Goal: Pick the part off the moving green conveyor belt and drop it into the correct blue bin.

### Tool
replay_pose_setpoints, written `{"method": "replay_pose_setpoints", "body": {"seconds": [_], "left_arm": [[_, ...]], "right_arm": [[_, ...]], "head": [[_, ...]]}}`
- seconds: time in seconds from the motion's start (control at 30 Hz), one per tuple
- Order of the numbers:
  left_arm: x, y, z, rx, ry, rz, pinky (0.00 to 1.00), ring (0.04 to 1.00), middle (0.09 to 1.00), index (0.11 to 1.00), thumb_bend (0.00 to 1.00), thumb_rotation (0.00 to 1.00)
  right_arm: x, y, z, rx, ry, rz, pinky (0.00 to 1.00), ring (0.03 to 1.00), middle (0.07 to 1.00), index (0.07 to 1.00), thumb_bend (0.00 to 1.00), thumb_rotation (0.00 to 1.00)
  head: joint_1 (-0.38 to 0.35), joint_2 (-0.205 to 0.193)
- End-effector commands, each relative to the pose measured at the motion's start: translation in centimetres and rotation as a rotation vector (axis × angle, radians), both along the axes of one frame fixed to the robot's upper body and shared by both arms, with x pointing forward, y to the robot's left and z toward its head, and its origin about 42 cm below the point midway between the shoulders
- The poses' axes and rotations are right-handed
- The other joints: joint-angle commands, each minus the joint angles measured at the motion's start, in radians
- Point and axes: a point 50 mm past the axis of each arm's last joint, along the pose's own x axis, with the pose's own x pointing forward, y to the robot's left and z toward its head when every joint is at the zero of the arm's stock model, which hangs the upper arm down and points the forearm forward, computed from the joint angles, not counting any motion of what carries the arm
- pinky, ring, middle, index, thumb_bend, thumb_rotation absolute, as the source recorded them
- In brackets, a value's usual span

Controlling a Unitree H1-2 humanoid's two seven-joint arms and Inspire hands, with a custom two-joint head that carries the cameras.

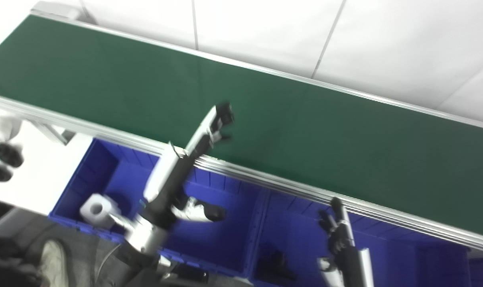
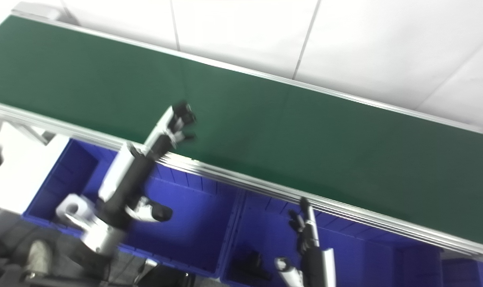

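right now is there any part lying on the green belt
No, the green belt shows bare along its whole visible length; only the left hand reaches over it, while a part lies in the left blue bin.

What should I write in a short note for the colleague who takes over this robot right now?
Left hand: reached out over the near part of the green conveyor belt, blurred; I cannot tell whether it holds anything.
Right hand: low over the right blue bin, apparently holding nothing.
No part is visible on the belt in view.
Left blue bin: contains a white part. The right bin holds a dark part.
Left to do: wait for the next part, pick it, drop it in the correct bin.
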Motion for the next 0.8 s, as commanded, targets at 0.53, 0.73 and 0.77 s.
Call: {"method": "replay_pose_setpoints", "body": {"seconds": [0.53, 0.73, 0.77], "left_arm": [[0.2, 6.0, -4.9, 0.161, 0.067, -0.175, 0.95, 1.000, 1.000, 1.000, 0.84, 0.90], [-0.5, 5.0, -3.6, 0.137, 0.049, -0.183, 0.97, 1.000, 1.000, 1.000, 0.87, 0.88], [-0.7, 4.8, -3.1, 0.133, 0.042, -0.176, 0.98, 1.000, 1.000, 1.000, 0.91, 0.90]], "right_arm": [[0.8, 3.7, 0.3, 0.018, -0.060, -0.028, 0.96, 0.967, 1.000, 0.969, 1.00, 0.85], [0.1, 2.3, 0.2, -0.004, -0.062, -0.038, 0.96, 0.959, 1.000, 0.969, 1.00, 0.88], [0.0, 2.1, 0.1, -0.008, -0.063, -0.040, 0.96, 0.951, 1.000, 0.974, 1.00, 0.90]], "head": [[-0.092, -0.029], [0.022, -0.028], [0.022, -0.028]]}}
